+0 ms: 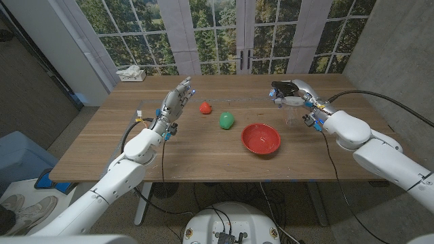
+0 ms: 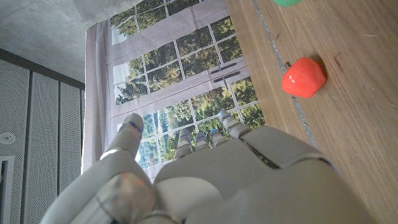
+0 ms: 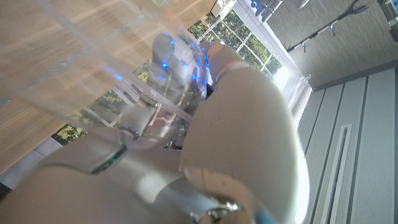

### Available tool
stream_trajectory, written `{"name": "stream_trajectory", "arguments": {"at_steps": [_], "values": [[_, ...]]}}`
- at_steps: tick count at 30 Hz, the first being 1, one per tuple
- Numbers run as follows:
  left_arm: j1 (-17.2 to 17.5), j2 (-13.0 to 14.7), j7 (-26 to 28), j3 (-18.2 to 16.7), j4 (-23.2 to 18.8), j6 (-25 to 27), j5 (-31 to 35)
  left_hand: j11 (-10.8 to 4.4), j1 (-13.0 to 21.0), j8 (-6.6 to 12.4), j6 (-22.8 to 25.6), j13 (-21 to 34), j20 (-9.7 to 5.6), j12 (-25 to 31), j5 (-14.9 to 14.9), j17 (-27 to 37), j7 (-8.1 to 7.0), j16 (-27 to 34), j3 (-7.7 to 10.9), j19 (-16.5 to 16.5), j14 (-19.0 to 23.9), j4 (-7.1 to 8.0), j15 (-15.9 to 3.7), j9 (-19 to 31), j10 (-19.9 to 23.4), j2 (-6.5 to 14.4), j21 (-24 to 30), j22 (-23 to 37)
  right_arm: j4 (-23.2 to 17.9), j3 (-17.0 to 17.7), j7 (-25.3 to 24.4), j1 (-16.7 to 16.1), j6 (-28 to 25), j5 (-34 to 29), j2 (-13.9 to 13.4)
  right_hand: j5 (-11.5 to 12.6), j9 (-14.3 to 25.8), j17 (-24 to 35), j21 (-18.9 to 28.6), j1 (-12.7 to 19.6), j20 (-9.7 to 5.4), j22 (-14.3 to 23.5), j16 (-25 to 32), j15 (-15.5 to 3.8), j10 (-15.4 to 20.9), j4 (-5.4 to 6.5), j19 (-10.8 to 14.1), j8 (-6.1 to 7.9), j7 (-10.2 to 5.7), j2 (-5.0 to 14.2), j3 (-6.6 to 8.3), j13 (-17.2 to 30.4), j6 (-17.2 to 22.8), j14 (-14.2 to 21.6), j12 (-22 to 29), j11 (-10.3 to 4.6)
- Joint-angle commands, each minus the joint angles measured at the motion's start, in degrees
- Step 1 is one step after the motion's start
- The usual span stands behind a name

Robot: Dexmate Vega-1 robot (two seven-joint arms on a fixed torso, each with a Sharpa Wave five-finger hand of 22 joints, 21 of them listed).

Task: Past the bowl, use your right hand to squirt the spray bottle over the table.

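Red bowl sits nearest; beyond it the right robot hand grips the clear spray bottle, likely light, slippery plastic, best held at its neck.

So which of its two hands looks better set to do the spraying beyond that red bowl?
The right hand: it already grips the clear spray bottle, raised past the red bowl. The left hand holds nothing, to the left of the red fruit and green fruit.
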Motion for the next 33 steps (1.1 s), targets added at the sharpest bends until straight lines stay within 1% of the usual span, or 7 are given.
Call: {"name": "stream_trajectory", "arguments": {"at_steps": [1, 6, 11, 18, 20, 27, 33], "values": [[0.2, 0.3, -0.6, -0.5, 0.4, -0.4, -0.5, 0.17, 0.6, 0.02, 0.1, 0.1, -1.74, 0.1, 0.0, 0.1, -0.22, 0.1, 0.18, -0.4, -0.8, -0.23, -2.55, 0.2, -0.4, 0.2, 0.1, 0.1, 5.5, -2.4, -0.5, 3.7, 4.6, 0.8, 5.6, 0.1, 0.0, 9.8, -0.1, 4.1, -9.76, -0.1, 21.8, -8.15, -0.1, -0.16, 2.9, -0.28, -0.23, 3.38, 0.22, 0.3, 0.2, 1.7, 0.5, -0.06], [0.1, 0.2, -0.8, -0.5, 0.7, -0.3, -0.8, 0.15, 0.7, 0.01, 0.1, 0.1, -1.76, 0.1, 0.0, 0.1, -0.18, 0.1, 0.15, -0.4, -0.8, -0.23, -2.55, 0.2, -0.5, 0.2, 0.1, 0.1, 7.4, -3.2, -1.3, 4.8, 6.2, 0.6, 7.5, 0.2, 0.1, 9.8, -0.2, 4.2, -9.77, -0.2, 21.7, -8.13, -0.4, -0.19, 2.6, -0.26, -0.21, 3.44, 0.37, 0.5, 0.3, 1.5, 0.5, -0.02], [0.0, 0.1, -0.8, -0.5, 1.0, -0.6, -0.7, 0.19, 0.7, 0.00, 0.0, 0.1, -1.79, 0.1, 0.0, 0.1, -0.21, 0.1, 0.13, -0.4, -0.8, -0.23, -2.55, 0.2, -0.4, 0.2, 0.1, 0.1, 8.6, -4.2, -5.7, 5.6, 6.6, -1.9, 10.7, 0.3, 0.0, 9.8, -0.4, 4.2, -9.79, -0.4, 21.7, -8.14, -0.3, -0.15, 2.4, -0.21, -0.12, 3.54, 0.46, 0.6, 0.7, 1.4, 0.6, 0.03], [0.0, -0.2, -0.9, -0.5, 1.5, -0.9, -0.9, 0.16, 0.7, 0.00, 0.1, 0.1, -1.79, 0.1, 0.0, 0.1, -0.20, 0.1, 0.11, -0.4, -0.9, -0.24, -2.53, 0.2, -0.5, 0.2, 0.1, 0.1, 10.9, -5.7, -7.3, 7.7, 7.1, -3.1, 13.3, 0.4, 0.5, 9.8, -0.6, 4.2, -9.81, -1.0, 21.7, -8.14, -0.2, -0.07, 2.2, 0.14, -0.10, 3.57, 0.54, 0.7, 1.1, 1.1, 0.7, -0.06], [-0.1, -0.2, -0.8, -0.5, 1.5, -0.9, -0.7, 0.19, 0.7, 0.00, 0.1, 0.1, -1.82, 0.1, 0.0, 0.1, -0.18, 0.1, 0.10, -0.4, -0.9, -0.24, -2.51, 0.2, -0.5, 0.2, 0.1, 0.1, 11.9, -6.1, -7.4, 8.5, 7.2, -3.0, 14.1, 0.5, 0.7, 9.7, -0.6, 4.2, -9.80, -1.0, 21.6, -8.15, -0.3, -0.09, 2.3, 0.22, -0.23, 3.56, 0.58, 0.8, 1.1, 1.1, 0.7, -0.08], [0.0, -0.5, -0.5, -0.5, 1.8, -1.1, -0.7, 0.23, 0.7, -0.01, 0.0, 0.1, -1.74, 0.1, 0.0, 0.1, -0.19, 0.1, 0.08, -0.5, -0.9, -0.24, -2.52, 0.2, -0.5, 0.3, 0.0, 0.1, 15.3, -6.9, -11.1, 10.3, 8.1, -4.6, 17.6, 0.6, 1.2, 9.7, -0.5, 4.1, -9.79, -1.2, 21.6, -8.16, -0.2, -0.02, 2.2, 0.57, -0.29, 3.63, 0.60, 0.5, 1.4, 1.1, 0.6, -0.27], [0.1, -0.7, -0.3, -0.5, 1.9, -1.1, -0.7, 0.20, 0.7, -0.02, 0.0, 0.1, -1.75, 0.1, 0.0, 0.1, -0.29, 0.1, 0.05, -0.5, -0.9, -0.25, -2.48, 0.2, -0.5, 0.3, 0.0, 0.1, 18.7, -7.6, -12.9, 12.1, 8.8, -5.1, 19.9, 0.7, 1.8, 9.7, -0.7, 3.9, -9.80, -1.7, 21.5, -8.17, -0.2, 0.05, 2.0, 0.84, -0.28, 3.69, 0.64, 0.5, 1.5, 1.1, 0.6, -0.29]]}}
